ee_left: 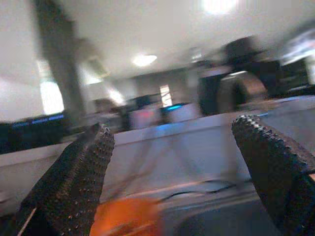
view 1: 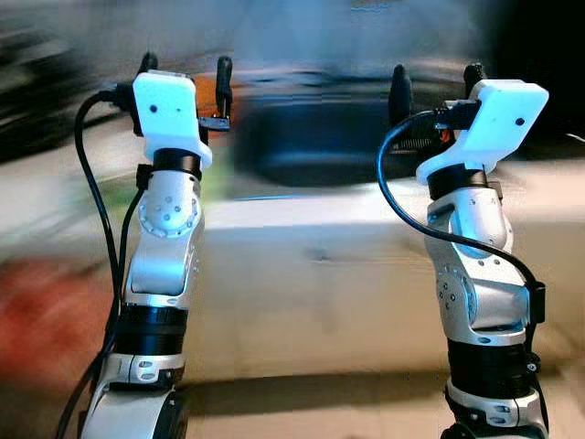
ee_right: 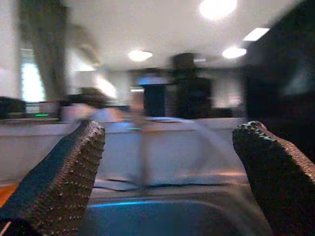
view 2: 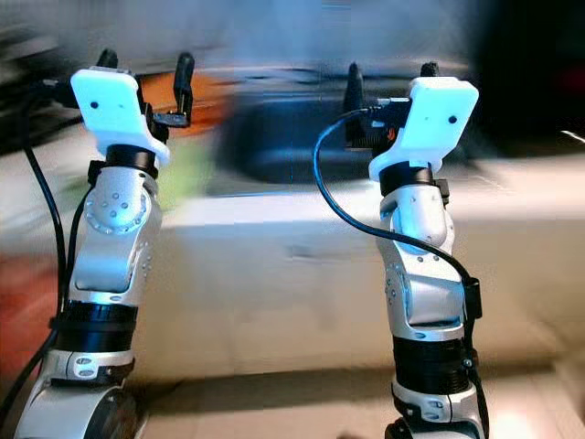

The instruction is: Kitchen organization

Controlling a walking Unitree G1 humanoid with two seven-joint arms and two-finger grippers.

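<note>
The dark sink is sitting set into the pale counter, blurred by camera motion, and it is the one likely work site that can be made out; no particular item to be organised is identifiable yet. An orange smear is lying just left of the sink, too blurred to name.

Both arms are being held raised in front of the sink, probably a carrying-ready pose while the robot is moving toward it. The left gripper is pointing upward near the sink's left edge, its fingers spread wide with nothing between them. The right gripper is hovering over the sink's right side, fingers likewise parted and empty, with the basin showing beneath them.
</note>
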